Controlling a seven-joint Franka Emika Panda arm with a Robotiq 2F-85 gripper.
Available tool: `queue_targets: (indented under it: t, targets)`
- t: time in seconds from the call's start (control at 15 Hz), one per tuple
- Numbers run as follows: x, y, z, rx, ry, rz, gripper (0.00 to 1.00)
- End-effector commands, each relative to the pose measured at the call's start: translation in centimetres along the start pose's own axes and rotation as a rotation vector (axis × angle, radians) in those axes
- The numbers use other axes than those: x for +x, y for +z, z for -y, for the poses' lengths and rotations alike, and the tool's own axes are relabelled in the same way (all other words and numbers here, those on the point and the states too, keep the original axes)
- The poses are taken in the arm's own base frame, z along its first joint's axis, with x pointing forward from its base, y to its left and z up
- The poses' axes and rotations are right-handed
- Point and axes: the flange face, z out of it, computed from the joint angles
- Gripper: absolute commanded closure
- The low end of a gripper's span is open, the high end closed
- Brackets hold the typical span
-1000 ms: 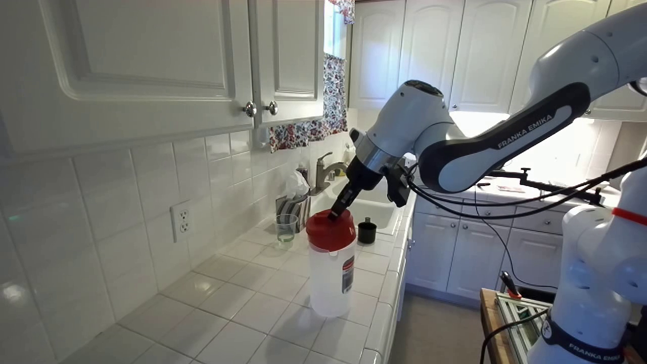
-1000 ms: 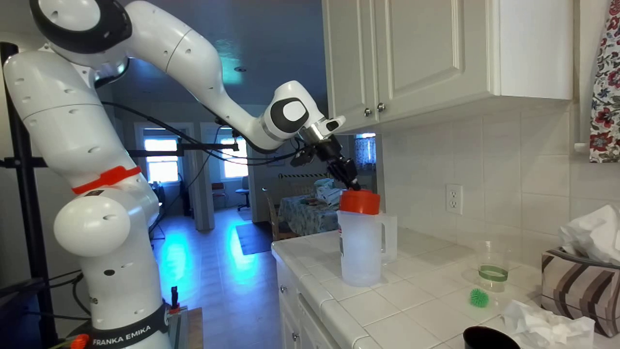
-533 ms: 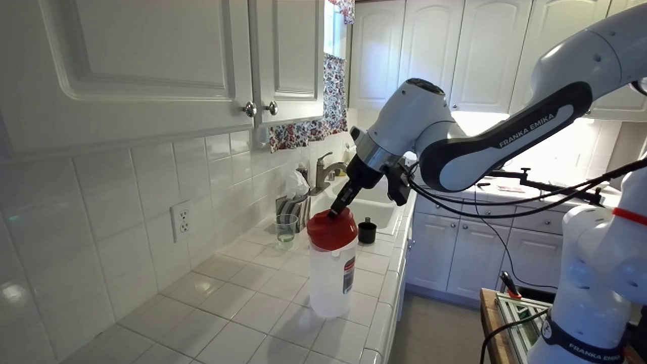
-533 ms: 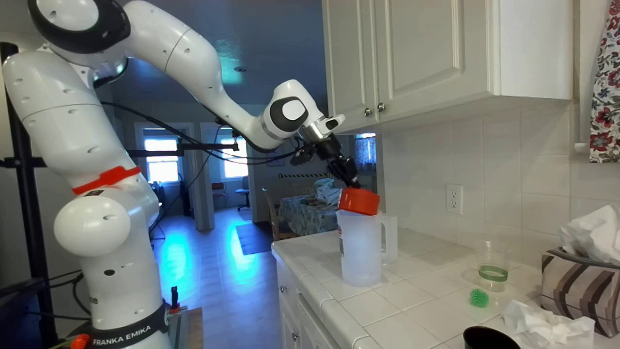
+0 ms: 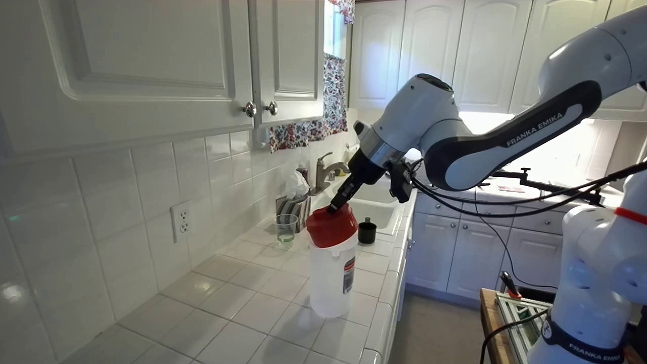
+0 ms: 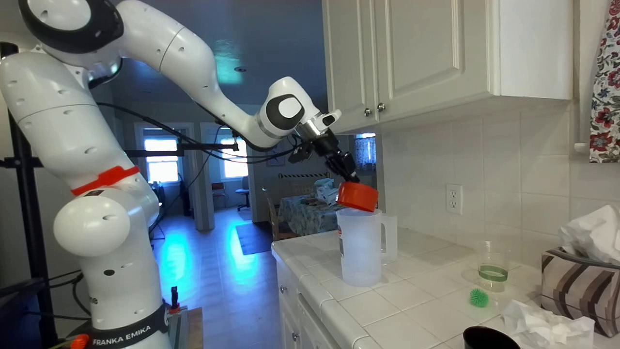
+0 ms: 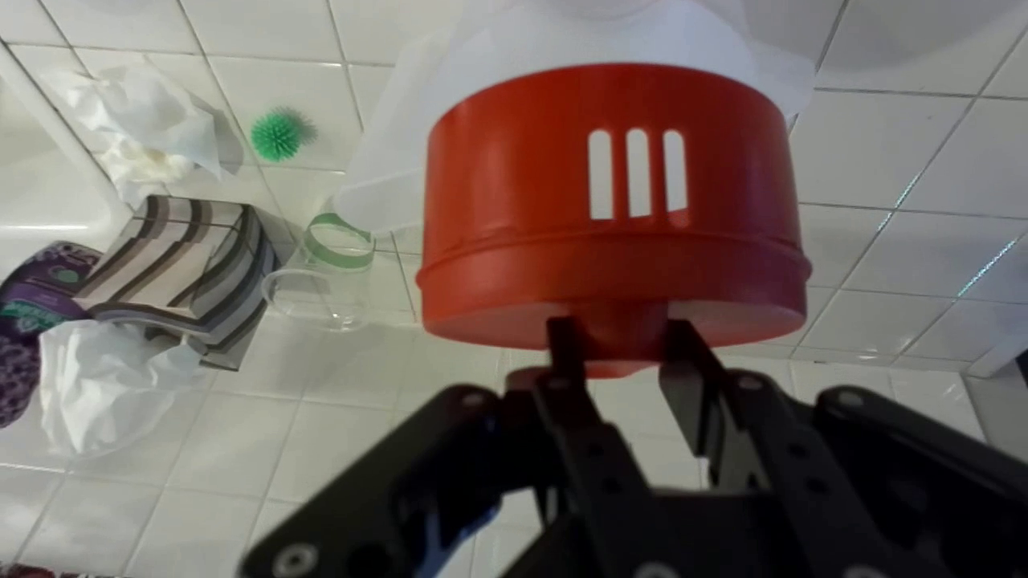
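My gripper (image 7: 620, 335) is shut on the raised grip of a red lid (image 7: 610, 160), with one finger (image 7: 564, 341) on each side of it. Three slots show in the lid's side in the wrist view. In both exterior views the lid, tilted, sits at the mouth of a translucent white pitcher (image 6: 361, 252). A gap shows on one side, and the lid's lower edge is still at or just inside the rim. The pitcher stands upright on the tiled counter (image 5: 263, 308), its handle (image 6: 390, 237) toward the wall.
A clear cup with a green band (image 6: 493, 274), a green spiky ball (image 6: 479, 297), crumpled tissue (image 6: 547, 325), a striped tissue box (image 6: 581, 286) and a black cup (image 5: 367, 232) stand near the sink (image 5: 371, 212). Cabinets (image 6: 436, 53) hang above the counter.
The gripper has risen and drawn back slightly toward the robot base. The red lid has come up with it and tilted; the pitcher has stayed in place.
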Motion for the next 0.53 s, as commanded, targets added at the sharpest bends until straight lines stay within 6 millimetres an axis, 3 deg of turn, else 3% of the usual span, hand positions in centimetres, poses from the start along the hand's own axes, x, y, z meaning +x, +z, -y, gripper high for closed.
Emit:
queue_targets:
  t: [0.0, 0.47]
  targets:
    - [-1.02, -0.65, 0.12, -0.019, 0.009, -0.037, 0.92]
    - [-1.66, -0.99, 0.44, -0.027, 0.011, -0.059, 0.92]
